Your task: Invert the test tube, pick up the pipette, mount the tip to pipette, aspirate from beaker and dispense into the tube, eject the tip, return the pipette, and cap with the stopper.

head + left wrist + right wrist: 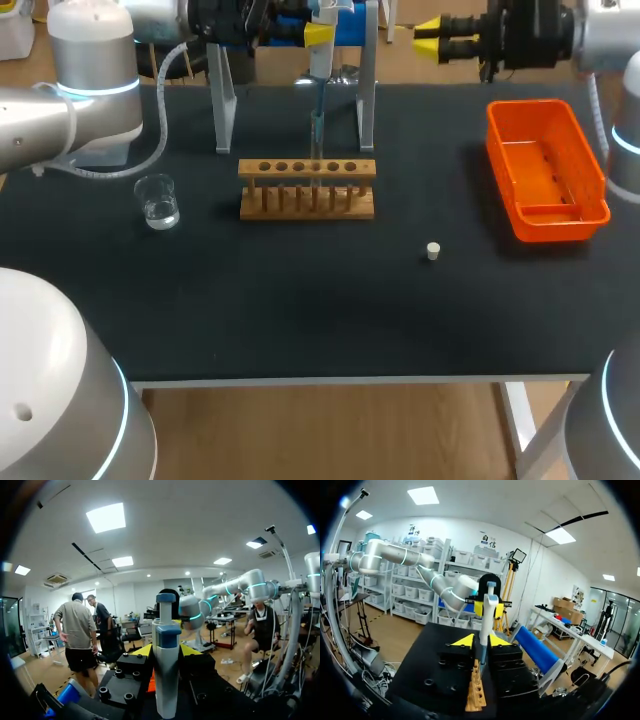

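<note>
A black table fills most of the head view. Our left arm, silver with a glowing blue ring, comes in from the upper left. Our right arm comes in from the upper right.

An orange plastic rectangular tray lies at the right of the frame. A grey metal stand with two upright legs rises at the upper middle. Just in front of it is a wooden test tube rack with a row of holes along its top.

The left end effector is at the top centre, between the stand's legs. Its yellow tips pinch a white and blue pipette from both sides. The pipette hangs upright, and its thin lower end points down over the rack. In the left wrist view the pipette stands clamped between the fingers.

The right end effector is at the upper right, pointing toward the pipette and well apart from it. Its fingers are nearly closed and hold nothing. In the right wrist view the pipette is ahead of the tips.

A small clear glass beaker holding some liquid sits left of the rack. A small white stopper lies on the table at centre right, in front of the tray.
</note>
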`<state>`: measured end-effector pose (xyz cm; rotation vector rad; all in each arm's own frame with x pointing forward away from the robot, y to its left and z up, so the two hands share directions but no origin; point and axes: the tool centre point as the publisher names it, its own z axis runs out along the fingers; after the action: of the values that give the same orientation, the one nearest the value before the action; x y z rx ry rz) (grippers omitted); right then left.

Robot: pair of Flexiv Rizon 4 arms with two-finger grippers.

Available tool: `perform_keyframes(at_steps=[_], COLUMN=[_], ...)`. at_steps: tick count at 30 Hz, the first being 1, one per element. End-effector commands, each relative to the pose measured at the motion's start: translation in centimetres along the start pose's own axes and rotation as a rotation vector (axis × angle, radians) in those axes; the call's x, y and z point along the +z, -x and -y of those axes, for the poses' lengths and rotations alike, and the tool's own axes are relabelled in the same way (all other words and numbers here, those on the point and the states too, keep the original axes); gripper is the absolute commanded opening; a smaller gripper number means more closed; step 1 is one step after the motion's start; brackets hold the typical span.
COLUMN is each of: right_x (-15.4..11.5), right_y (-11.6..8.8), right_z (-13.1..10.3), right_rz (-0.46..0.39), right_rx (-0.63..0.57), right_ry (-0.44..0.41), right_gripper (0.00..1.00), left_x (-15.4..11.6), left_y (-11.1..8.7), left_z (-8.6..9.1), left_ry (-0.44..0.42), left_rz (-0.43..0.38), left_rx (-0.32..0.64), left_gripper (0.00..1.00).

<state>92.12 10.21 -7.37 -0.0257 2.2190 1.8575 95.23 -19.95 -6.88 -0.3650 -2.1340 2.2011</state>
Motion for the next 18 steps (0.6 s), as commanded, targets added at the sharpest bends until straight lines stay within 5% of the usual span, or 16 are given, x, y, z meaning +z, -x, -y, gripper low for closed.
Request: perform_keyframes(at_steps=[1,18], right_x=[0.2,3.7], right_y=[0.1,0.0], right_z=[-1.5,-7.4], right_rz=[-0.010,-0.086], right_rx=[0.003,0.057], right_ry=[-0.005,0.055], right_gripper=[0.00,0.00], left_x=[-0.1,-0.1], left_y=[0.2,0.2], left_z=[-0.1,-0.1], left_ry=[-0.003,-0.003], left_rz=[-0.007,-0.007], left_rx=[0.001,0.001], left_gripper=[0.00,0.00])
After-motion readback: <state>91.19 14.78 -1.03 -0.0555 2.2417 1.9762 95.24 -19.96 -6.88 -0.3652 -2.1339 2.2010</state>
